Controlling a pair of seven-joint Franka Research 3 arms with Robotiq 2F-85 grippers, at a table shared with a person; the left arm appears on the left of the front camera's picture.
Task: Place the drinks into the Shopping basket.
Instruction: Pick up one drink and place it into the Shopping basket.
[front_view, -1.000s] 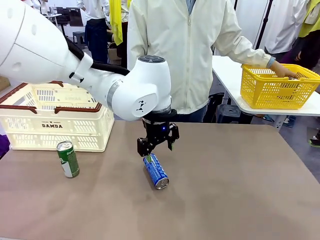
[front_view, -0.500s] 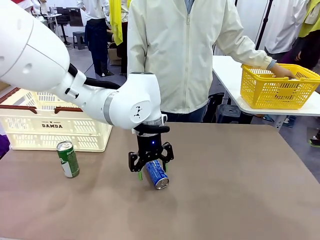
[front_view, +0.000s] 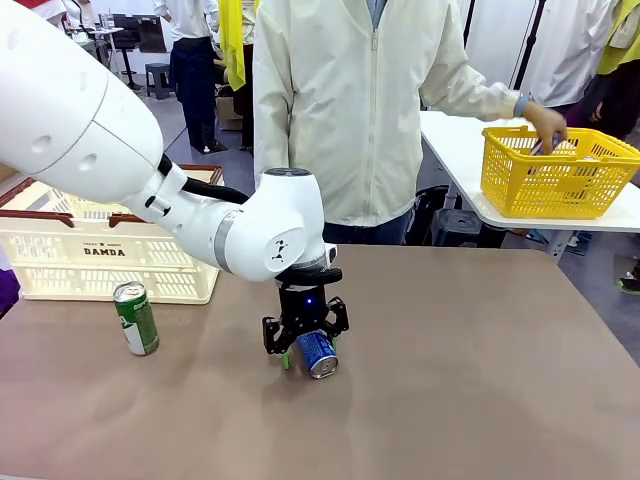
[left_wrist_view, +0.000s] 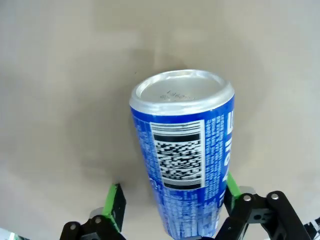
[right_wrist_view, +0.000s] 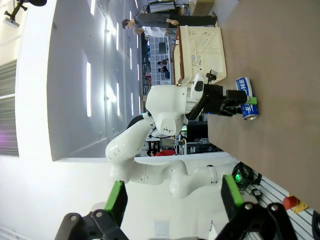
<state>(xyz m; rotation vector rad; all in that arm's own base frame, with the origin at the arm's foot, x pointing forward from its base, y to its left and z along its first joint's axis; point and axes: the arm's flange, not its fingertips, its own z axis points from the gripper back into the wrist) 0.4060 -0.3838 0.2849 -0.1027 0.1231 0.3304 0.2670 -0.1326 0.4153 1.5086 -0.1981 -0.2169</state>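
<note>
A blue drink can (front_view: 318, 353) lies on its side on the brown table, silver end toward the camera. My left gripper (front_view: 303, 347) reaches down over it, open, its green fingers on either side of the can. In the left wrist view the blue can (left_wrist_view: 190, 160) lies between the fingers (left_wrist_view: 116, 205) of the left gripper (left_wrist_view: 172, 189); a gap shows on the picture's left side. A green can (front_view: 135, 318) stands upright to the left. Behind it sits the cream Shopping basket (front_view: 150, 255). My right gripper (right_wrist_view: 174, 197) hangs open and holds nothing, far from the blue can (right_wrist_view: 246, 105).
A person in a pale jacket stands at the table's far edge, one hand (front_view: 546, 124) over a yellow mesh basket (front_view: 555, 180) on a white side table. The brown table's right half is bare.
My left gripper has come down from above the blue can and now straddles it near the table. The person's hand has lifted out of the yellow basket.
</note>
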